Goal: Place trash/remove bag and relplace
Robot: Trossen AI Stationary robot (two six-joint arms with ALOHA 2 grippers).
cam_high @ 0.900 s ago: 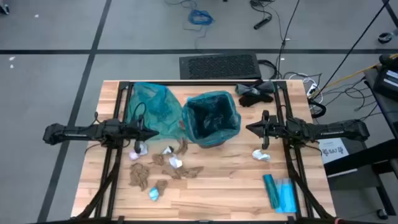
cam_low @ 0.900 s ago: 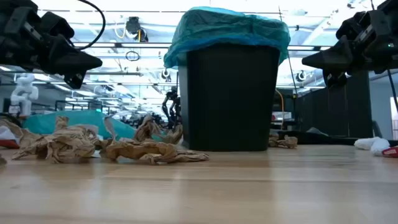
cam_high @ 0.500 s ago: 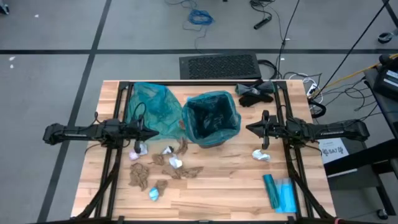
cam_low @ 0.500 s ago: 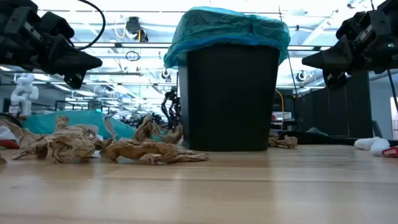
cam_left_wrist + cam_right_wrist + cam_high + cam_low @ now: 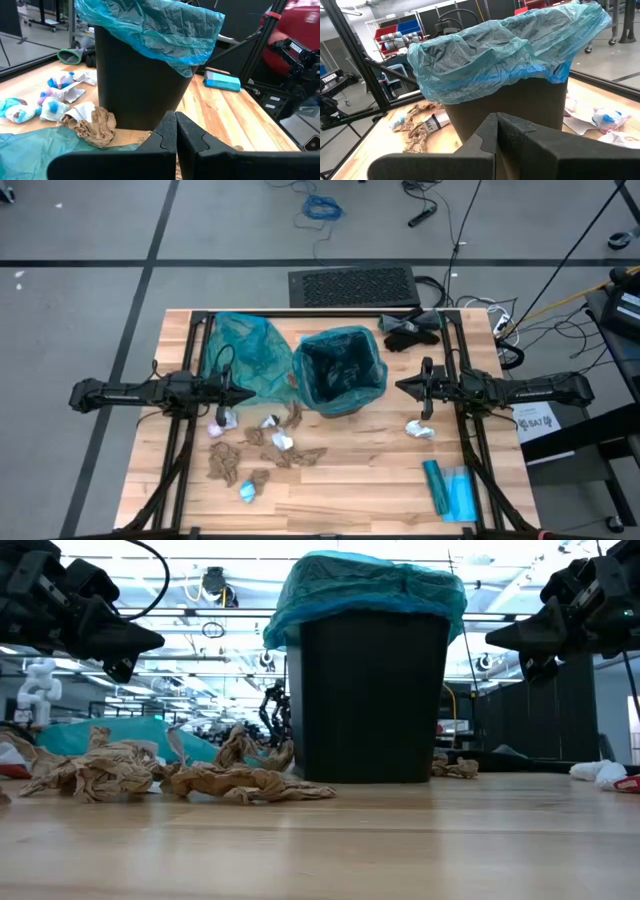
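- One lined bin (image 5: 341, 372), mid-tabletop
- About ten paper wads (image 5: 262, 452) (brown, white, blue), toward the near-left corner
- Two grippers, left gripper (image 5: 248, 394) and right gripper (image 5: 400, 386), both pinched together, empty

High view: overhead, straight down, whole table (image 5: 350, 500) and both arms in frame. Low view: at tabletop level, looking across the boards, close on the bin (image 5: 368, 690), room behind. Left and right wrist views: close, facing the bin (image 5: 140, 85) (image 5: 520, 105) from opposite sides. All four views share the bin (image 5: 340, 372).
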